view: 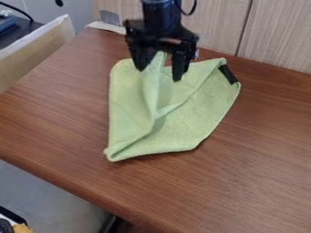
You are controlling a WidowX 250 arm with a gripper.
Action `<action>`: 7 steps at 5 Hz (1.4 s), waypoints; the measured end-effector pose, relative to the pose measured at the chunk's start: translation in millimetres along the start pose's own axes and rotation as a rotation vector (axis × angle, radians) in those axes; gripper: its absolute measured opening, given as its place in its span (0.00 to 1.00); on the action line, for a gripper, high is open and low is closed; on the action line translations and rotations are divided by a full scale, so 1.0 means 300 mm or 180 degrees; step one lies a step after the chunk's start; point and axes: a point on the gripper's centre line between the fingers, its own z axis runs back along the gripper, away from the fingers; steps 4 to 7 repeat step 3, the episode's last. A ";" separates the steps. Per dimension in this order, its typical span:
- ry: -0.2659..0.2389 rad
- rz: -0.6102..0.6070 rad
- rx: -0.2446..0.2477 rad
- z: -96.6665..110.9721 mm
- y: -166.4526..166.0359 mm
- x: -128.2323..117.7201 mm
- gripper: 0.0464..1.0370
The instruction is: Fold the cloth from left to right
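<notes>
Beneath the gripper [159,73] spreads a brown wood-grain table [255,182], its near edge running slantwise below and left of the tool. Behind the tool stand pale panels [273,41] with a dark seam (the grain on them runs nearly upright). Well off to the tool's left, past the table's edge, is a tan board [36,57] with a whitish rim, and beyond it a blue thing [7,22] lies on a dark surface [30,32]. The green cloth [200,109] lies on the table under the tool and toward the viewer, creased and partly folded over, a black patch [228,74] on its edge to the tool's right. The gripper's fingers [178,66] stand apart, with a raised fold between them; whether they pinch it, I cannot tell.
</notes>
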 end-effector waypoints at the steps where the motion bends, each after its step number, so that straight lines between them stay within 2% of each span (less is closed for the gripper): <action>1: -0.0142 -0.0010 -0.0031 0.107 0.016 0.003 0.96; 2: -0.0301 -0.0063 -0.0037 0.182 0.022 -0.005 0.96; 7: -0.0312 -0.0050 -0.0043 0.186 0.024 -0.003 0.96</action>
